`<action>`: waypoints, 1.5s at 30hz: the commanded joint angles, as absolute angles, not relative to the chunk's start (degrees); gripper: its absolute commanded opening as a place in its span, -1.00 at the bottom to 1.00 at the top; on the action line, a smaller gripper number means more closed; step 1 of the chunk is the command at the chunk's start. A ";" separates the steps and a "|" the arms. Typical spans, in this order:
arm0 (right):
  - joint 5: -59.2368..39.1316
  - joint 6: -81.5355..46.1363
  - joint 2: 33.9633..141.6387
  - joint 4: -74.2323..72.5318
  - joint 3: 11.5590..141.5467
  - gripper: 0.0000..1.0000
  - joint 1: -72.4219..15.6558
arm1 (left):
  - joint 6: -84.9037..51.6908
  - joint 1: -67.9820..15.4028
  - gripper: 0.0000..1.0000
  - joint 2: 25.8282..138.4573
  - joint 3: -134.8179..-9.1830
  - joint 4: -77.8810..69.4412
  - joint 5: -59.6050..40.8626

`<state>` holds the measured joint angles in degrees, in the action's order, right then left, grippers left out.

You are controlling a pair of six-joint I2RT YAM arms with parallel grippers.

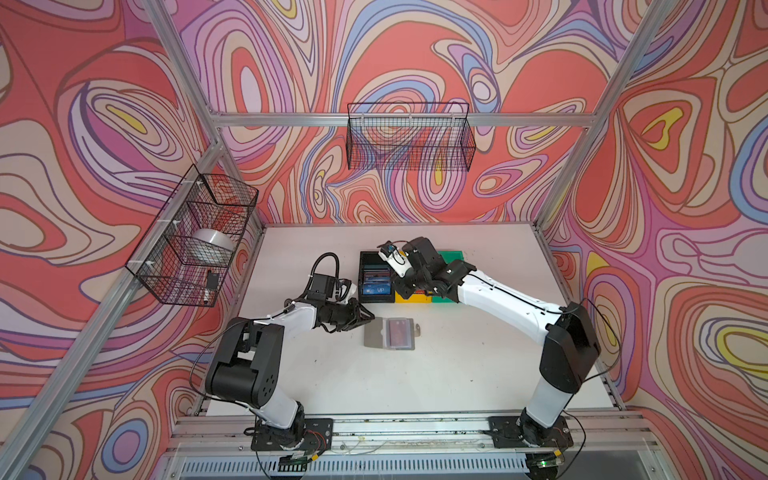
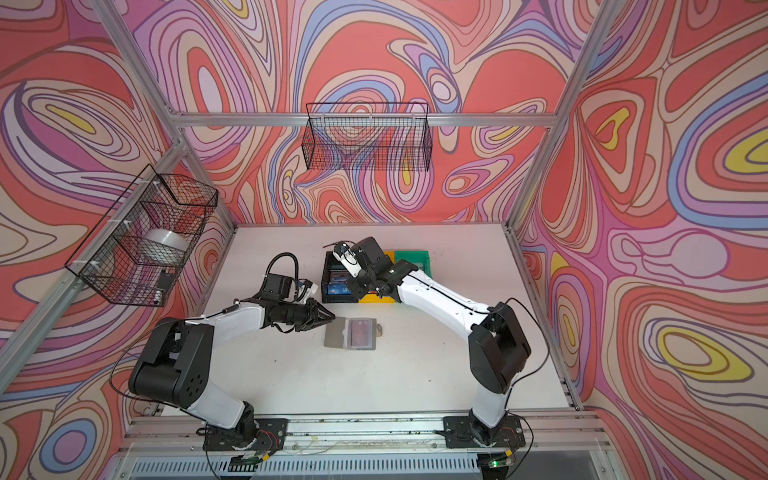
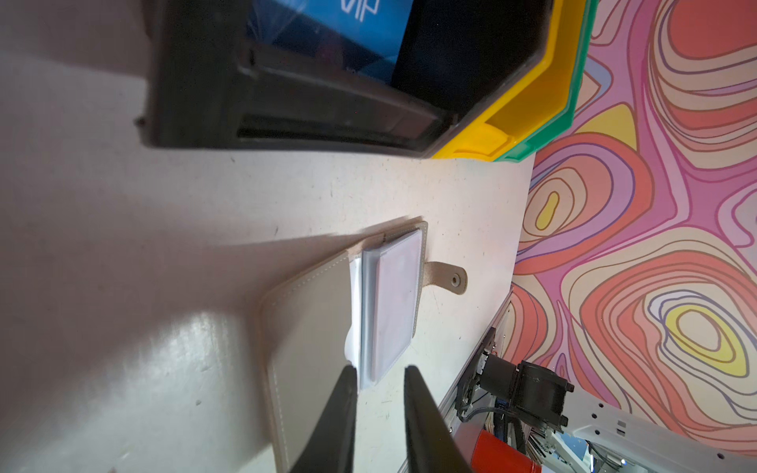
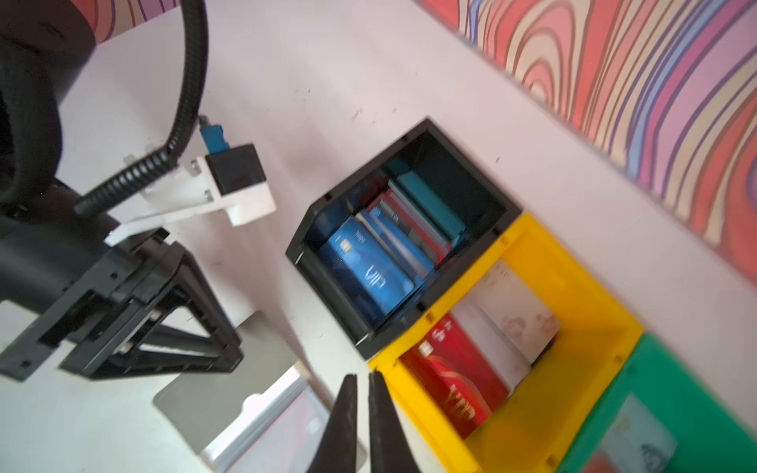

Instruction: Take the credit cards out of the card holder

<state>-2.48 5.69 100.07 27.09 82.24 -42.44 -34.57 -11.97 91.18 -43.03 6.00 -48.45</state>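
Note:
The grey card holder (image 1: 376, 336) (image 2: 336, 334) lies open on the white table. A reddish credit card (image 1: 400, 332) shows in its clear sleeves (image 3: 393, 303), with the closing tab (image 3: 450, 278) at one edge. My left gripper (image 1: 368, 320) (image 3: 380, 370) hovers at the holder's far left corner, open a narrow gap with nothing between its fingers. My right gripper (image 4: 362, 379) is shut and empty, above the table between the holder (image 4: 229, 368) and the yellow bin (image 4: 532, 409). Blue cards (image 4: 368, 270) stand in the black bin (image 4: 303, 245). A red card (image 4: 450, 385) and a pale card (image 4: 512, 311) sit in the yellow bin.
Black (image 1: 365, 257), yellow (image 1: 409, 298) and green (image 1: 453, 254) bins stand in a row behind the holder. Two wire baskets hang on the walls, one at the back (image 1: 409, 137) and one at the left (image 1: 191, 237). The right wrist view is blurred.

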 commanded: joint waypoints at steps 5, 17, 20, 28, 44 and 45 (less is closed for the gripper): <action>-5.22 -8.04 100.02 24.36 70.40 -0.87 -42.85 | -33.19 -13.21 -0.65 95.71 -43.98 6.13 -48.13; -5.54 -9.93 107.70 24.15 69.01 -0.89 -42.89 | -31.99 -13.93 -1.00 98.52 -44.21 7.66 -46.06; -5.66 -10.11 107.97 24.56 68.58 -0.90 -42.88 | -31.74 -13.97 -1.00 98.79 -44.17 8.06 -45.81; -5.47 -11.63 105.48 25.40 65.98 -0.91 -42.82 | -30.91 -13.92 -1.00 98.22 -43.96 9.75 -43.91; -8.69 -13.26 108.85 23.69 68.06 -0.91 -44.82 | -31.17 -13.96 -1.00 98.27 -42.63 8.54 -44.01; -8.50 -13.36 108.97 23.81 68.28 -0.91 -44.87 | -31.12 -13.95 -1.00 98.27 -42.63 8.44 -43.95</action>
<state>-7.57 -12.80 107.46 23.94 66.96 -44.25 -31.88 -13.89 98.24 -43.13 7.66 -44.99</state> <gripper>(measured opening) 0.048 0.044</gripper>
